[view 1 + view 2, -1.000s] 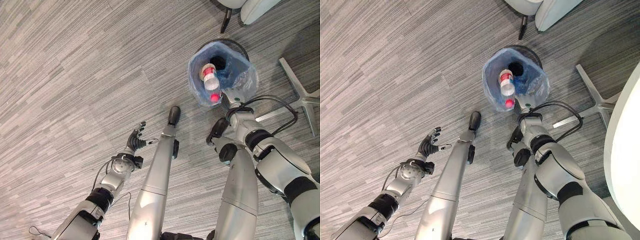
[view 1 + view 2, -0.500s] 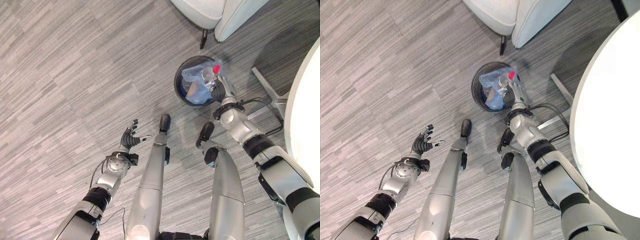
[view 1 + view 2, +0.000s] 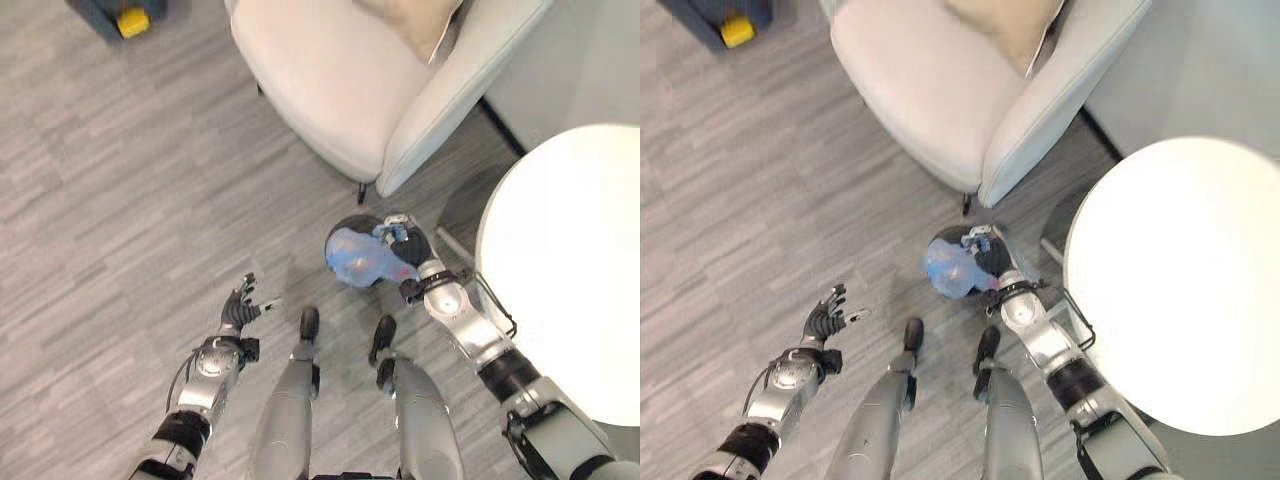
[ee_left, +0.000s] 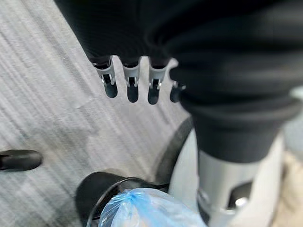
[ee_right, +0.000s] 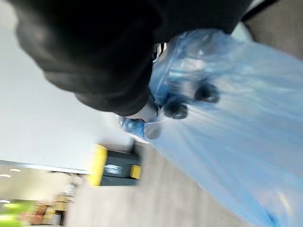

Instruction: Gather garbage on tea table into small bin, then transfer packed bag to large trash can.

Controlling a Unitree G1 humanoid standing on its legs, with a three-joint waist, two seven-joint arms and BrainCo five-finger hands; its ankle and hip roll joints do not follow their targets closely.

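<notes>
Blue, thin plastic is bunched in the right hand [image 3: 412, 246], whose fingers [image 5: 207, 92] curl into the gathered top of the packed bag [image 3: 358, 258]. The bag hangs just below that hand, over the small black bin [image 3: 983, 250] and perhaps partly in it. It looks soft and slippery, light but lumpy; holding it by the gathered neck seems safest. The left hand [image 3: 240, 308] hovers well apart with its fingers spread, holding nothing. Beyond the right hand stand the white round table [image 3: 560, 270] and a pale armchair [image 3: 340, 90].
</notes>
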